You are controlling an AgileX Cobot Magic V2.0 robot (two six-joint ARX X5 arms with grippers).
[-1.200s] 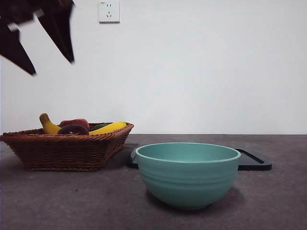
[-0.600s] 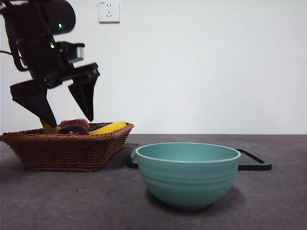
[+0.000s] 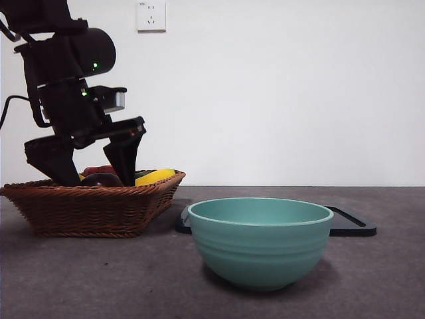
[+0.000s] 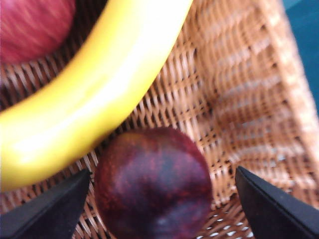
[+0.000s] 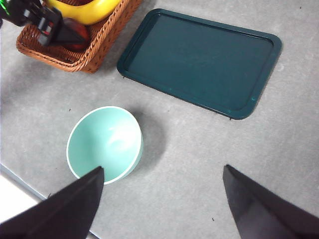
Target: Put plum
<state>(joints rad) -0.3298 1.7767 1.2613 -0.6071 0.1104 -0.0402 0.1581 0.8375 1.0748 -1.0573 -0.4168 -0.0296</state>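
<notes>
The plum [image 4: 154, 184], dark maroon and glossy, lies on the floor of the wicker basket [image 4: 239, 99], near its wall. My left gripper [image 4: 162, 172] is open and reaches down into the basket, one jaw on each side of the plum without closing on it. In the front view the plum [image 3: 101, 179] peeks over the basket rim [image 3: 93, 199] between the two black jaws of the left gripper [image 3: 91, 171]. My right gripper [image 5: 162, 168] is open and empty, high above the table, looking down on the teal bowl [image 5: 105, 144].
A yellow banana [image 4: 89, 89] and a red apple-like fruit [image 4: 35, 25] lie beside the plum. The teal bowl [image 3: 260, 242] stands in front, right of the basket. A dark green tray [image 5: 199, 62] lies flat behind it [image 3: 352, 226].
The left arm has come down from the top left corner into the basket. Its open jaws now straddle the plum. Bowl, tray and fruit have not moved.
</notes>
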